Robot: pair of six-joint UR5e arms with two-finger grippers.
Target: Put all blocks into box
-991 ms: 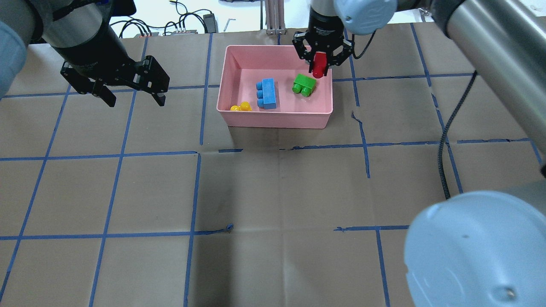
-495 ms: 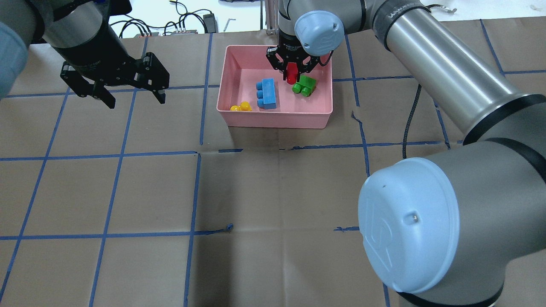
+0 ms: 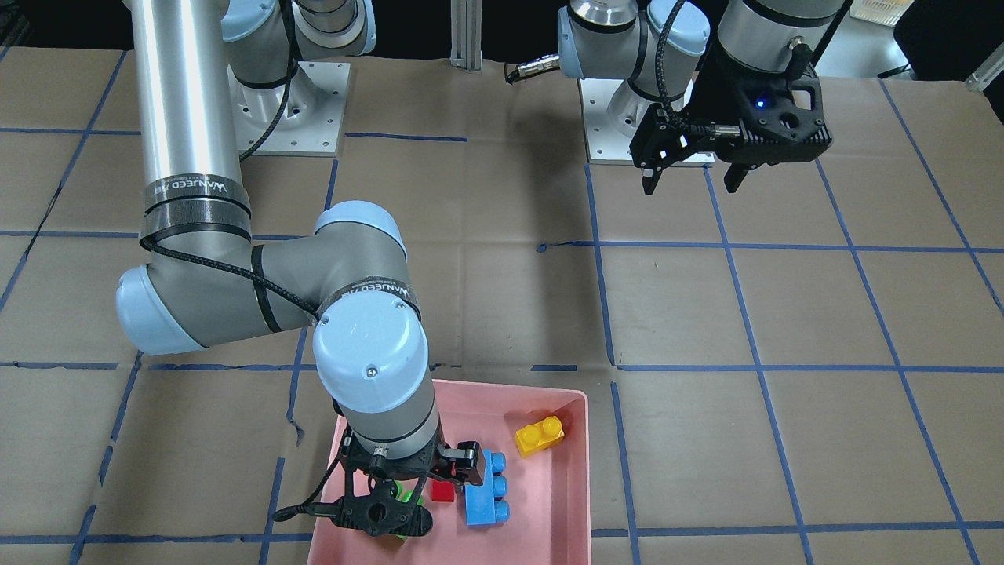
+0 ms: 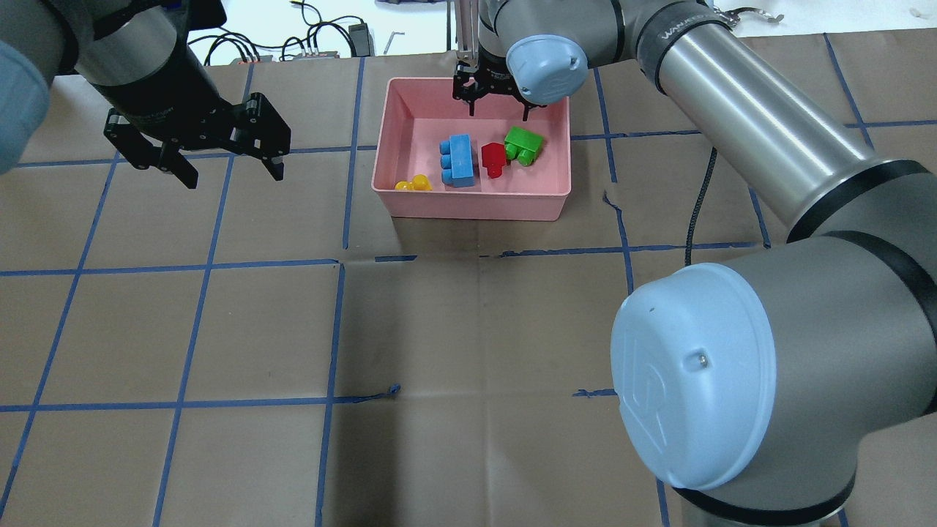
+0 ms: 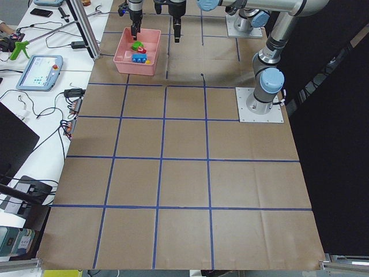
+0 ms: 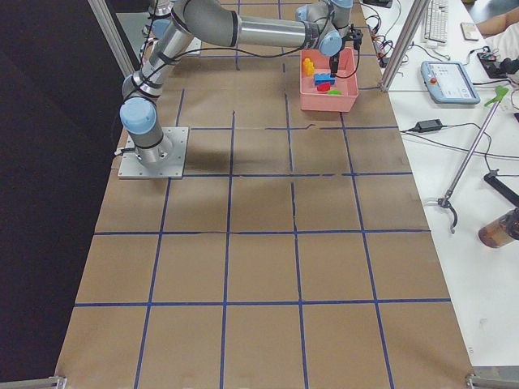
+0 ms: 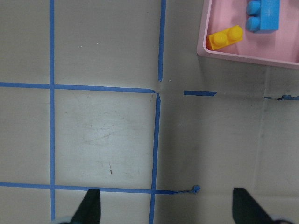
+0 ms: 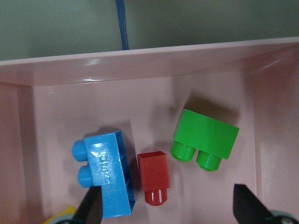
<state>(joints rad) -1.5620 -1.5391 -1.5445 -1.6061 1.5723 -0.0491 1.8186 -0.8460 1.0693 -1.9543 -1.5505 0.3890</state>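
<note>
The pink box (image 4: 472,207) stands at the far middle of the table. In it lie the blue block (image 4: 460,160), the red block (image 4: 493,159), the green block (image 4: 524,143) and the yellow block (image 4: 414,184) in the near left corner. My right gripper (image 4: 498,110) is open and empty above the box's far part. Its wrist view shows the red block (image 8: 154,176) between the blue block (image 8: 108,175) and the green block (image 8: 205,139). My left gripper (image 4: 234,174) is open and empty, above the table to the left of the box.
Brown paper with blue tape lines (image 4: 333,329) covers the table. Cables and small devices (image 4: 315,44) lie beyond the table's far edge. My right arm's large elbow (image 4: 695,373) hangs over the near right of the table.
My right gripper moved left over the box, opened and let go of the red block. The red block now lies on the box floor between blue and green. The left arm barely moved.
</note>
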